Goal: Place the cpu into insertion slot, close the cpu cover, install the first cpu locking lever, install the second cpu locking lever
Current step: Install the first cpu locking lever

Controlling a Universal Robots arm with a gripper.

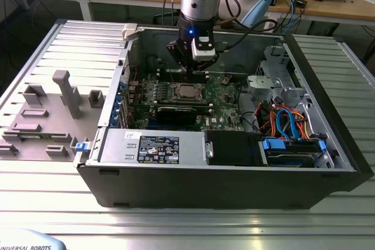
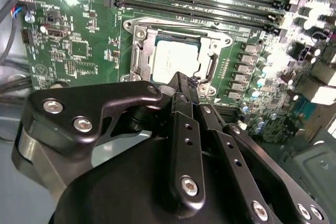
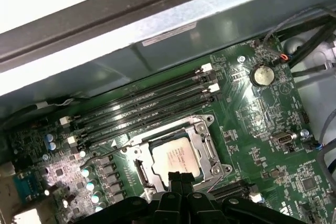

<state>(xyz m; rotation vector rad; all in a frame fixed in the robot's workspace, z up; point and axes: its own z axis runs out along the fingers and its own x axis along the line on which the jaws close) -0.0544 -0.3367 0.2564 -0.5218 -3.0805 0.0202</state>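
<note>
The cpu (image 1: 187, 91) lies flat in the insertion slot (image 1: 177, 92) on the green board inside the open computer case. Its silvery top shows in both wrist views (image 2: 176, 59) (image 3: 177, 158). The cpu cover (image 2: 140, 56) (image 3: 208, 148), a silver frame, lies down around the chip. A thin wire lever (image 3: 105, 149) sticks out from one socket corner. My gripper (image 1: 191, 69) hangs just above the socket's far edge in the exterior view. Its black fingers are shut together with nothing between them, tips (image 2: 182, 80) (image 3: 179, 176) right at the socket's rim.
Long black memory slots (image 3: 142, 106) run beside the socket. In front of it, in the exterior view, sits a black graphics card (image 1: 176, 113). A power supply (image 1: 152, 144), blue and orange cables (image 1: 287, 122) and case walls surround the board. Grey fixtures (image 1: 64, 93) stand outside on the left.
</note>
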